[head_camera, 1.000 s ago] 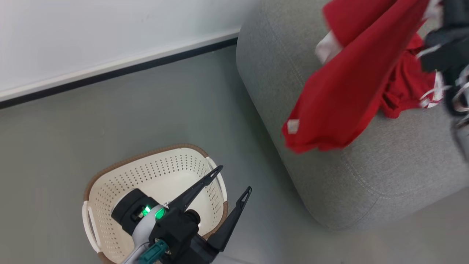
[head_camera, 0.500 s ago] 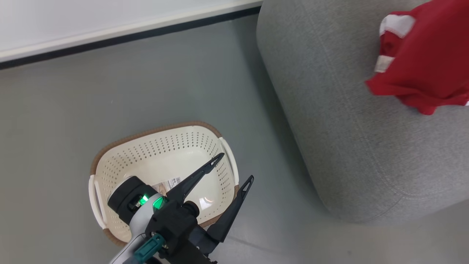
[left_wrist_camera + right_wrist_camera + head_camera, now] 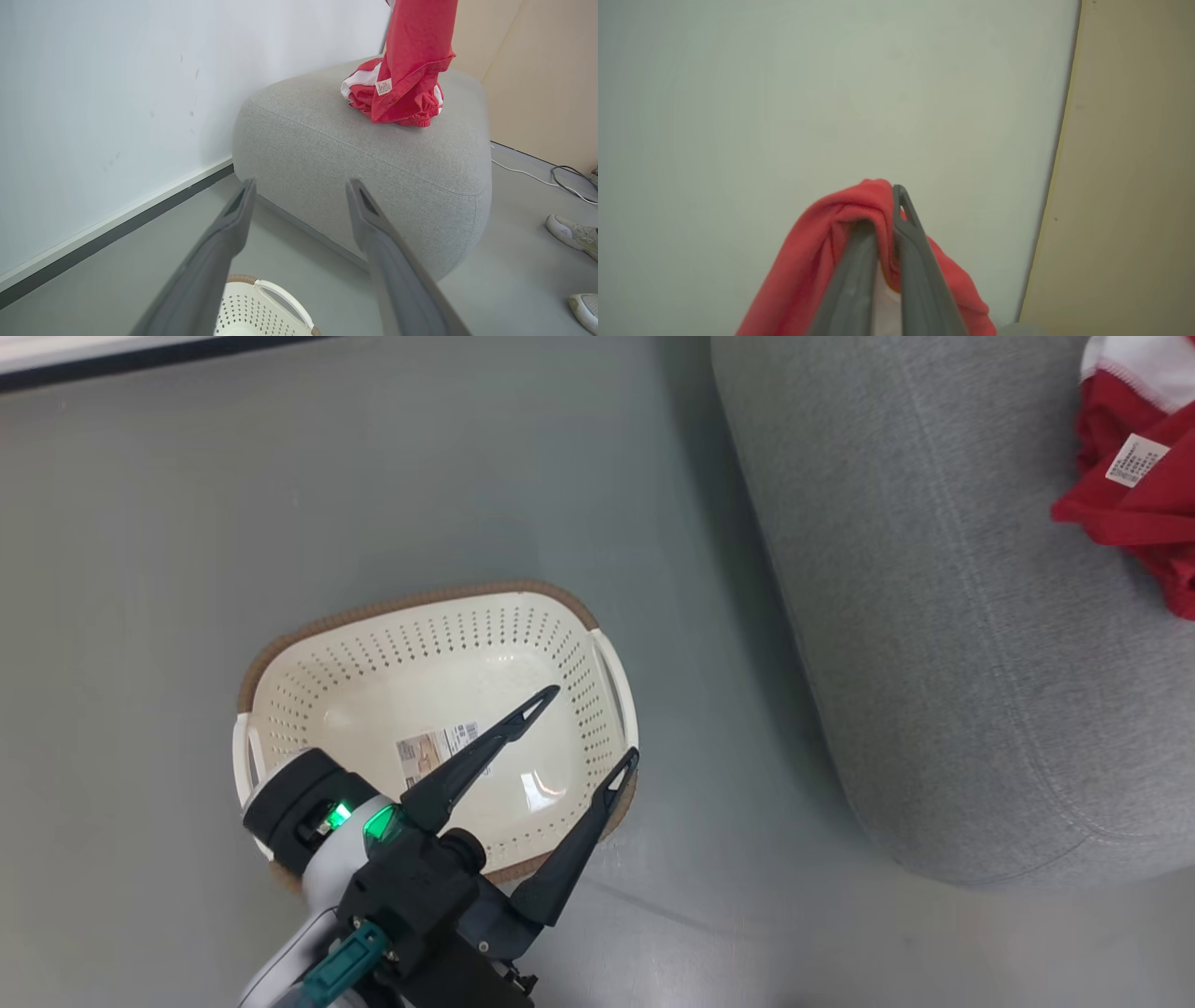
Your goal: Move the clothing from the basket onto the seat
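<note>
Bright even indoor light, soft shadow beside seat (image 3: 934, 663), glare spot in basket (image 3: 308, 681), close fingers (image 3: 210, 270) blurred

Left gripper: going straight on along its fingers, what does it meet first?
Likely the seat, on its near side: the left gripper points straight at it, with floor between. Depth is unclear.

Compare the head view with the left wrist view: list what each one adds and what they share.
Head view adds: the basket's bare bottom with its label, and the green light behind the left claw. Left wrist view adds: a red garment hanging from above onto the seat, shoes and a cable on the floor. Shared: the basket, the grey seat, the red clothing on it, the open left claw.
</note>
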You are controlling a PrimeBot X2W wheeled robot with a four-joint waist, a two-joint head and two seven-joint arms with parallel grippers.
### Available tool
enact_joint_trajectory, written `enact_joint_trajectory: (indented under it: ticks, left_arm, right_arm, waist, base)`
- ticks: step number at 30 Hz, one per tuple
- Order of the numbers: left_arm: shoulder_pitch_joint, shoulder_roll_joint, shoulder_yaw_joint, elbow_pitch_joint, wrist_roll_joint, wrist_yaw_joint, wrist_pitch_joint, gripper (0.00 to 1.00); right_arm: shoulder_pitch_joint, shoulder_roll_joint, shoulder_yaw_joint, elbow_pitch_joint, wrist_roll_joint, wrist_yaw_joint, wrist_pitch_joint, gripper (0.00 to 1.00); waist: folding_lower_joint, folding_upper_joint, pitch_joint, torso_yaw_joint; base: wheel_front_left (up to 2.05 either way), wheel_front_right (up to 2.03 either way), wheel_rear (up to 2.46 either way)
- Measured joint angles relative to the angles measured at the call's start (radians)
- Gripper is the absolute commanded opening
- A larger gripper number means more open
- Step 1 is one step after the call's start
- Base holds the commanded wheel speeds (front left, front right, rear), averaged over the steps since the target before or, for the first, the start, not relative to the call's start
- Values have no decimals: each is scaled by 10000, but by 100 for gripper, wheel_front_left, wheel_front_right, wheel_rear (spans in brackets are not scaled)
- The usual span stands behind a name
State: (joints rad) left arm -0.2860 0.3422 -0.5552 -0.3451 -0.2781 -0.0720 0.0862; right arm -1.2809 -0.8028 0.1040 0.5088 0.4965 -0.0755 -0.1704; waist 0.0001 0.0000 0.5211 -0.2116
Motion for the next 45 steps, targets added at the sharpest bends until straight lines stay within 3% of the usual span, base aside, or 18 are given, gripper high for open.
enact_joint_trajectory:
  ticks: [11, 24, 36, 37, 39, 45]
  left_arm:
    - [-399, 222, 61, -161, 86, -173, 0, 100]
    - [-692, 313, 102, 40, 169, -253, -102, 100]
    - [-798, 209, 81, 522, 155, -261, -372, 100]
    - [-798, 178, 73, 568, 153, -259, -408, 100]
    - [-798, 125, 73, 690, 151, -259, -458, 100]
    - [-783, -33, 61, 1074, -63, -249, -656, 100]
  right_arm:
    - [931, 151, 161, 788, -125, -146, 280, 0]
    - [2359, 1567, 318, 2153, 88, -301, 54, 0]
    - [3512, 2941, 209, 3103, 610, -313, -437, 0]
    - [3510, 2945, 201, 3104, 623, -314, -443, 36]
    - [3511, 2953, 198, 3108, 621, -314, -525, 100]
    - [3704, 3058, 211, 3072, 600, -313, -662, 100]
  waist:
    - [0, 0, 937, 157]
    - [0, 1, 1278, 208]
    - [-2, 0, 839, 231]
    - [-2, 0, 782, 229]
    - [-2, 0, 660, 226]
    - [-2, 0, 200, 215]
  base:
    - [0, 0, 0]
    - [0, 0, 0]
    - [0, 0, 0]
    - [0, 0, 0]
    - [0, 0, 0]
    - [0, 0, 0]
